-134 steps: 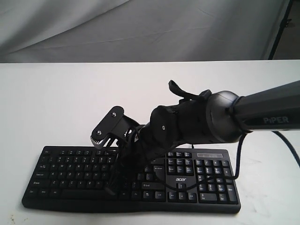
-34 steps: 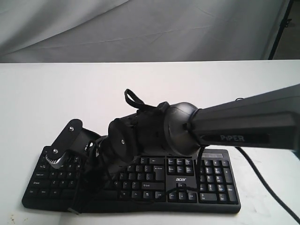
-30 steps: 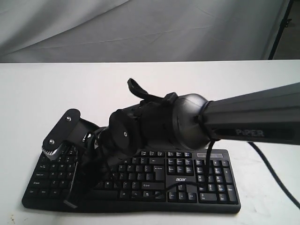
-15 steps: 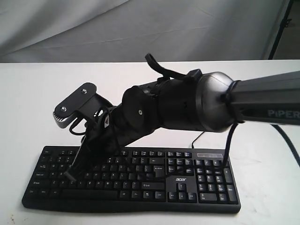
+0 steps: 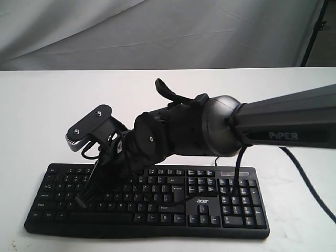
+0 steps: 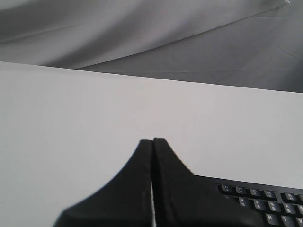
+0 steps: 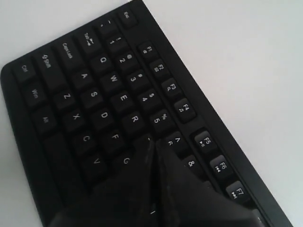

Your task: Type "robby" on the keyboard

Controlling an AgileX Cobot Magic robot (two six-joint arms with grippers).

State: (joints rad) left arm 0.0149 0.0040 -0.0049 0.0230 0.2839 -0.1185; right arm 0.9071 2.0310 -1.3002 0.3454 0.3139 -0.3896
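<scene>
The black keyboard [image 5: 210, 205] lies along the near edge of the white table [image 5: 47, 115], with its "acer" logo above the arrow keys. My right arm reaches across it from the right. My right gripper [image 5: 80, 201] is shut with nothing in it and points down at the letter keys on the left half. In the right wrist view the shut right gripper [image 7: 152, 140] has its tips just beside the R key [image 7: 134, 119], about where T lies. Contact with a key cannot be told. My left gripper [image 6: 152, 140] is shut and empty, beside the keyboard's corner [image 6: 265, 201].
A thin black cable [image 5: 310, 191] trails over the table at the right. A grey cloth backdrop [image 5: 157, 31] hangs behind the table's far edge. A dark stand leg [image 5: 314, 31] is at the back right.
The right arm swung from the keyboard's middle to its left end, rose off the keys, and has now sunk a little toward the letter keys. The keyboard has not moved.
</scene>
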